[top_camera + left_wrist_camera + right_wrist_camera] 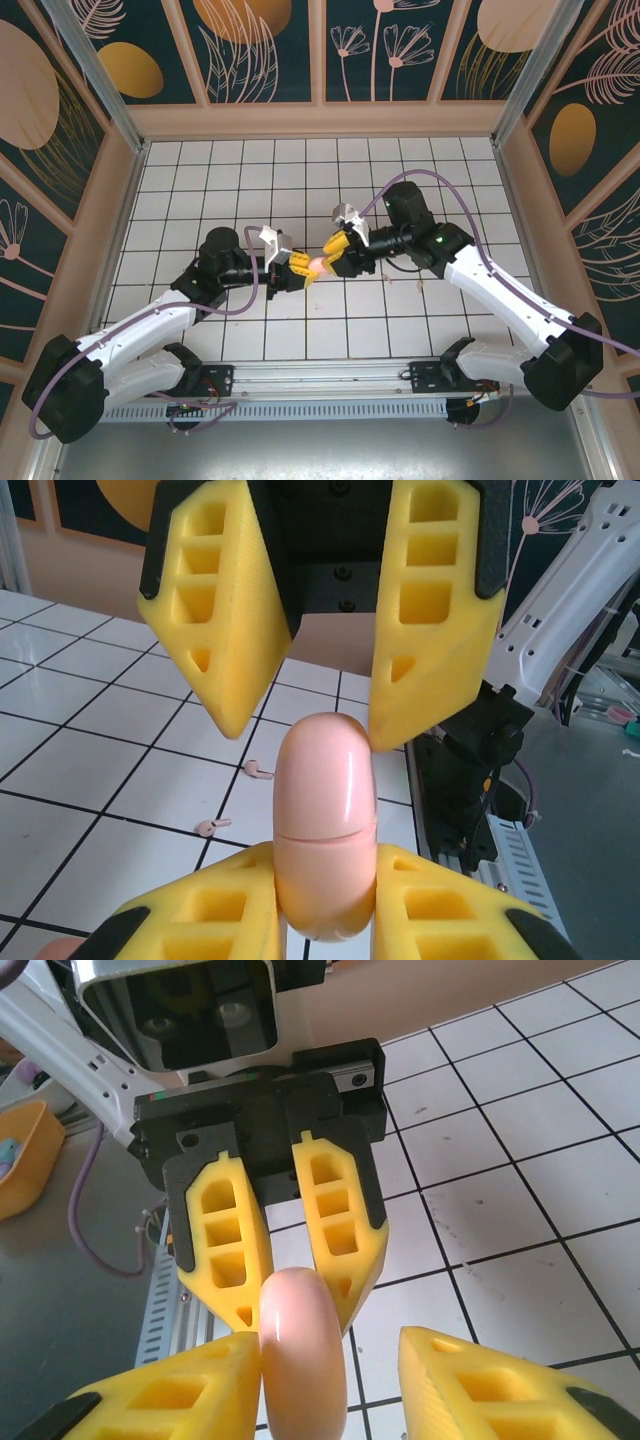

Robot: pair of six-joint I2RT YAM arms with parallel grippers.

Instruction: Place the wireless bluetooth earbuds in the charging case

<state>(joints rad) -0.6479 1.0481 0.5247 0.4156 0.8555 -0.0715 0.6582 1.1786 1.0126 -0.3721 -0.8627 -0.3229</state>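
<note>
Charging case (325,800), pale pink and closed, pinched at lower half between left fingers (200,910); right fingers (225,610) spread around its top, one tip touching. Salmon-pink earbuds (258,771) lying separately on tiled worktop (100,750) below, on the right arm's side.

White-and-black left arm (150,330) and white-and-black right arm (500,290) stretch inward, wrists raised, meeting fingertip to fingertip at centre. Yellow-fingered left hand (306,268) is pinched tight. Yellow-fingered right hand (328,256) has its jaws parted.
</note>
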